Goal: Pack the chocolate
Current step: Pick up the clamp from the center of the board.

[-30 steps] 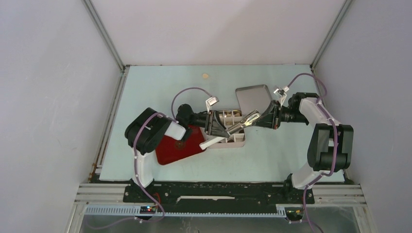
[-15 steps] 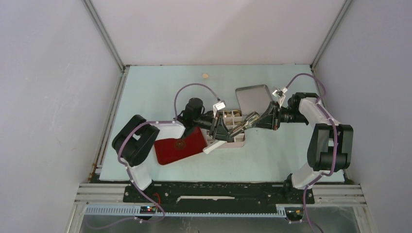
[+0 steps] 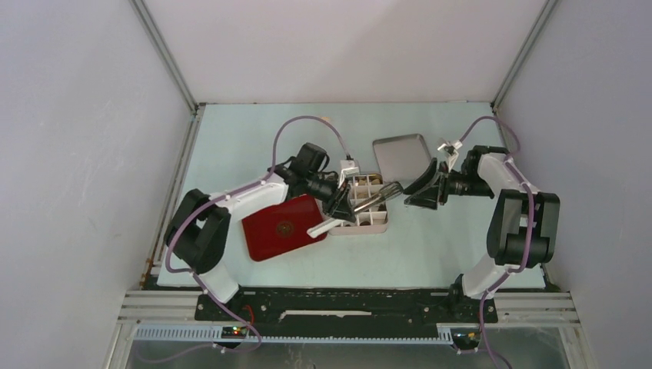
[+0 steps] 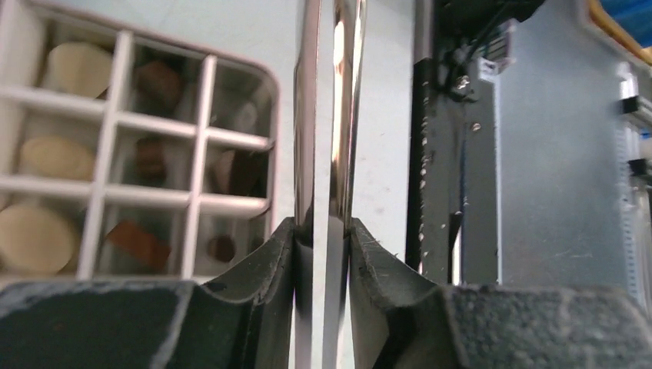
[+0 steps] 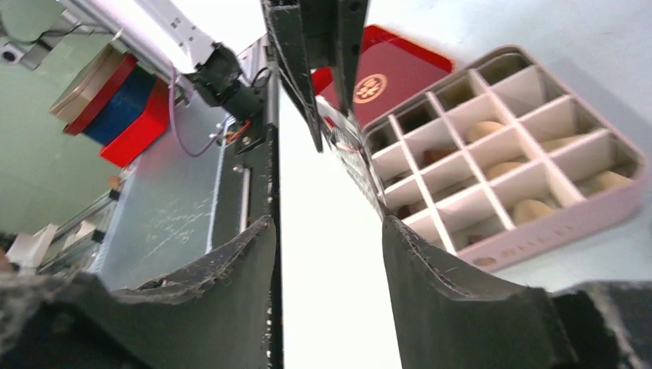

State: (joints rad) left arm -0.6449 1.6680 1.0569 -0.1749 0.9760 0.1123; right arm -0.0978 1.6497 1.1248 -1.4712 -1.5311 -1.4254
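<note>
A pink-white box (image 3: 377,227) with a grid of compartments holds the chocolate: cream pieces (image 4: 65,65) and dark brown pieces (image 4: 158,77), also in the right wrist view (image 5: 480,131). My left gripper (image 3: 344,204) hangs over the box's left side. It is shut on a pair of metal tongs (image 3: 378,197), whose two blades are pinched between its pads (image 4: 323,227). The tongs (image 4: 330,115) point right across the box. My right gripper (image 3: 415,191) is just right of the tongs' tip, open with nothing between its fingers (image 5: 327,227).
A red lid (image 3: 281,228) with a round gold emblem lies left of the box, partly under the left arm. A grey metal tin (image 3: 400,154) lies behind the box, near the right gripper. Enclosure walls stand on the left, right and far sides.
The right gripper was shut on the tongs; it has opened. The left gripper has closed on the tongs.
</note>
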